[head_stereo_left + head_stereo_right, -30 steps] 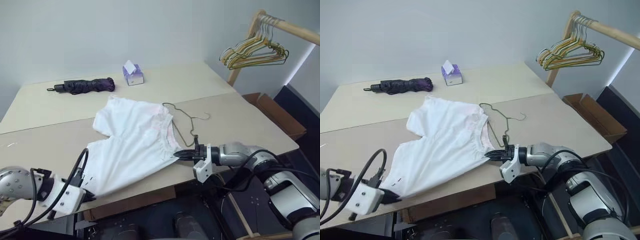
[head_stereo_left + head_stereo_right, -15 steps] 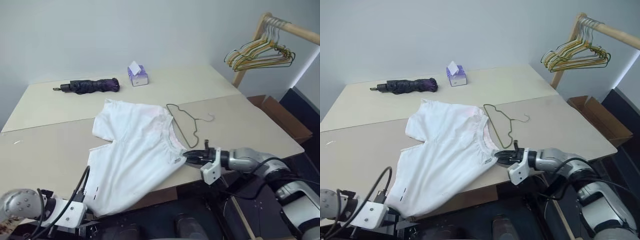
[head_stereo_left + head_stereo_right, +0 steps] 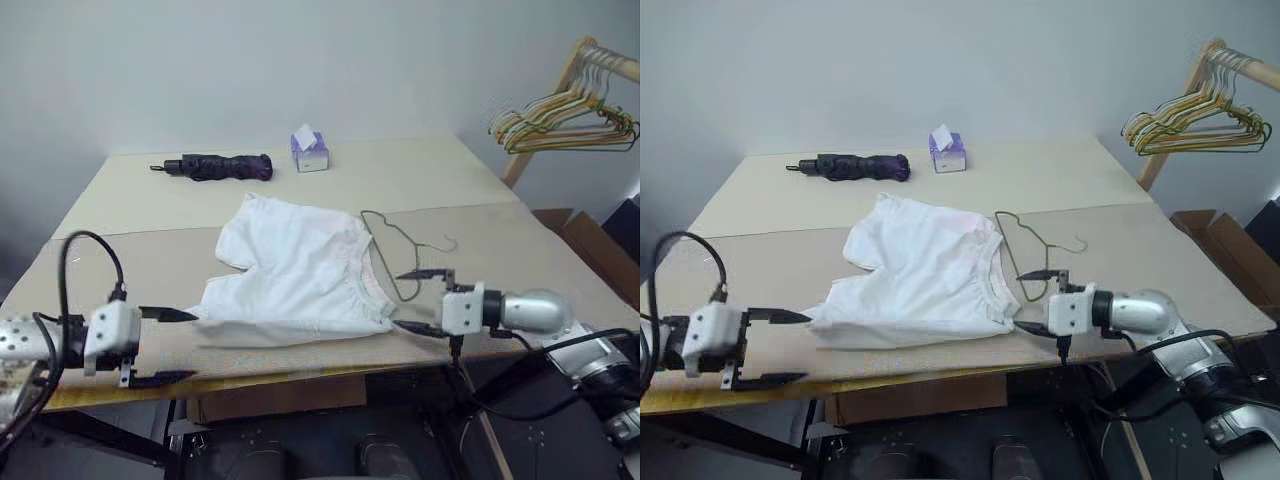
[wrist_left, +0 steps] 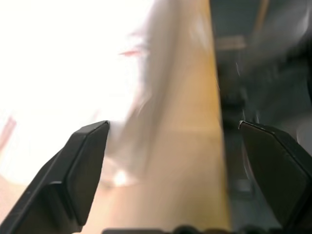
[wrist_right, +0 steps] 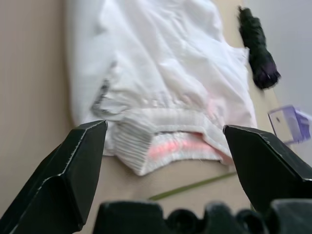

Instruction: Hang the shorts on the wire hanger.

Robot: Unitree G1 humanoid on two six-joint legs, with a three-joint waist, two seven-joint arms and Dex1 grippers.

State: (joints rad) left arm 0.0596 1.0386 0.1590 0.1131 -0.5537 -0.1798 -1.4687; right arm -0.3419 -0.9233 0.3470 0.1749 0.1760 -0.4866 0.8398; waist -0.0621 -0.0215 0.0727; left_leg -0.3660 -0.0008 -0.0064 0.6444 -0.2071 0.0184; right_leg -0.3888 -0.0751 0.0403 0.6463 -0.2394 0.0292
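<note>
now, both pincers empty: my left gripper gapes wide at the near hem of the white thin-fabric shorts, my right gripper spread wide just off the gathered waistband. the shorts lie flat on the beige tabletop, and the thin grey-olive wire hanger lies flat beside the waistband. risks (my guess): thin cloth bunching or slipping from a shallow pinch; flat wire skidding away when nudged.

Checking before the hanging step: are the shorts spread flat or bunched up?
Mostly spread flat on the table: the shorts lie open, waistband beside the wire hanger, with the near leg's hem folded under slightly.
</note>
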